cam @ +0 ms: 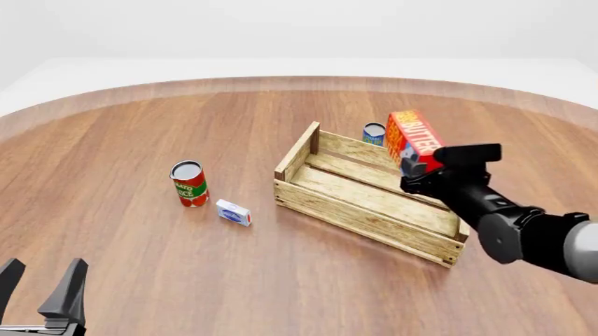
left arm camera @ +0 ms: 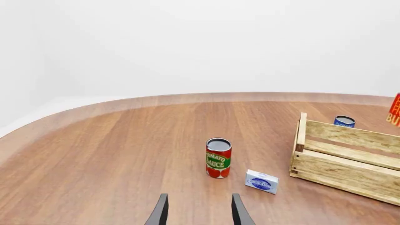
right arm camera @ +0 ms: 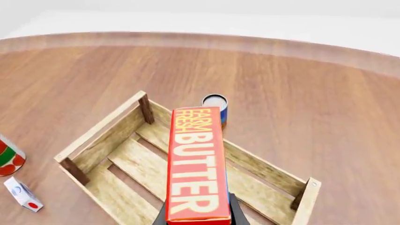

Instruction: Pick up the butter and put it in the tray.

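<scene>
Right arm: reaches in from the right side of the front view, dark segmented links stretched forward, right gripper (cam: 418, 166) raised above table height with its fingers closed on the butter (cam: 413, 139), carton held upright and slightly tilted. Left arm: low at the near left corner of the front view, only the left gripper (cam: 39, 290) visible, fingers (left arm camera: 160, 211) parted and holding nothing, apparently hovering just over the table, though contact cannot be told
</scene>
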